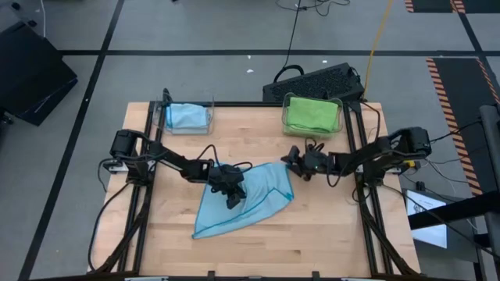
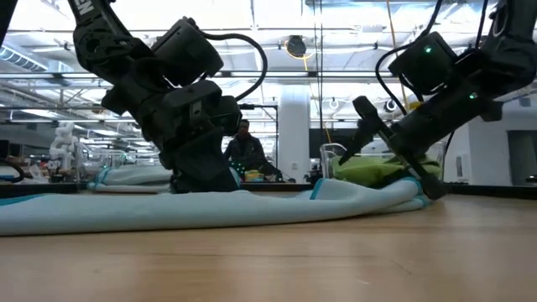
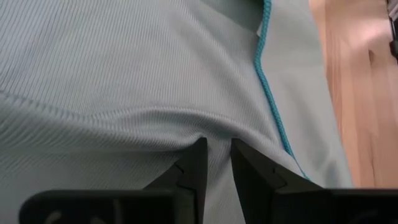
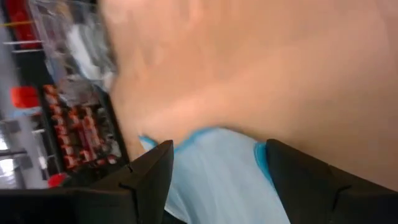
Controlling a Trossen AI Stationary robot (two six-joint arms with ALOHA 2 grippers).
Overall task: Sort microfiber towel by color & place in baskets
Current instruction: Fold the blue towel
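A light blue microfiber towel [image 1: 250, 199] with a darker blue hem lies spread on the wooden table's middle. My left gripper [image 1: 234, 200] is down on its middle, shut on a raised ridge of cloth [image 3: 217, 134]. My right gripper [image 1: 291, 160] stands open at the towel's far right corner [image 4: 211, 168], which shows between its wide-apart fingers; whether they touch it I cannot tell. At the far left a clear basket [image 1: 187, 117] holds a blue towel. At the far right another basket [image 1: 312, 114] holds a green one. My left gripper pinches a small raised fold of the towel [image 3: 217, 140], in the cloth's middle away from the hem, between its two fingers [image 3: 196, 162]. The fingers slant down onto it from the table's left. The towel lies flat on the table around the pinch.
A black case [image 1: 312, 78] lies beyond the table's far edge behind the green basket. Bare wood lies along the near side [image 1: 312, 242]. Black frame rails [image 1: 144, 195] run along both sides. A person [image 2: 245, 147] sits in the room beyond.
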